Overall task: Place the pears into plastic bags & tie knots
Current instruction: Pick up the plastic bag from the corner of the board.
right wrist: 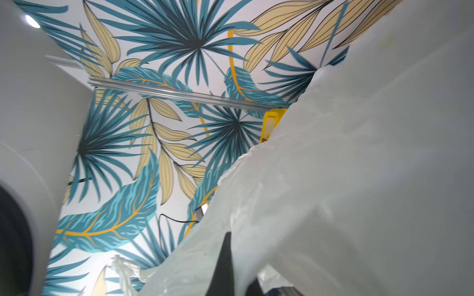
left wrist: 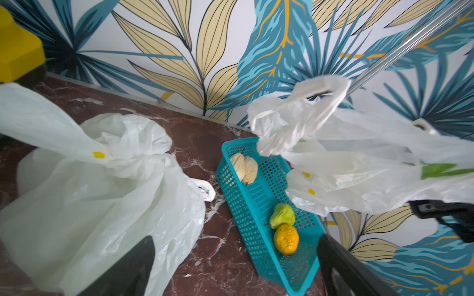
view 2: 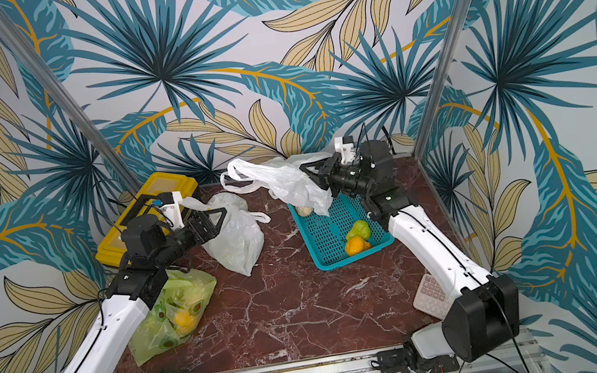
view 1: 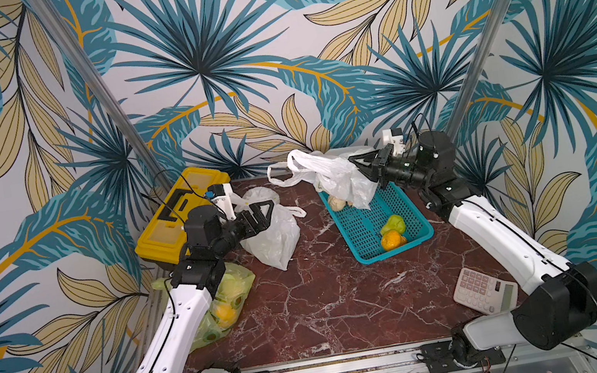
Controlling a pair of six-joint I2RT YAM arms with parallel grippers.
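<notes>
A dark red marble-patterned tabletop (view 1: 326, 292) with white veins is seen in both top views. A yellow toolbox (view 1: 171, 215) is set at the far left corner, overhanging the left edge. Just beside it a crumpled white plastic bag (view 1: 277, 239) is slumped on the surface. A lime-green bag (view 1: 233, 287) is laid at the left edge, partly hidden under an arm. A teal mesh basket (view 1: 360, 226) is placed right of centre, angled. A pale calculator (view 1: 484, 294) is laid near the front right corner.
</notes>
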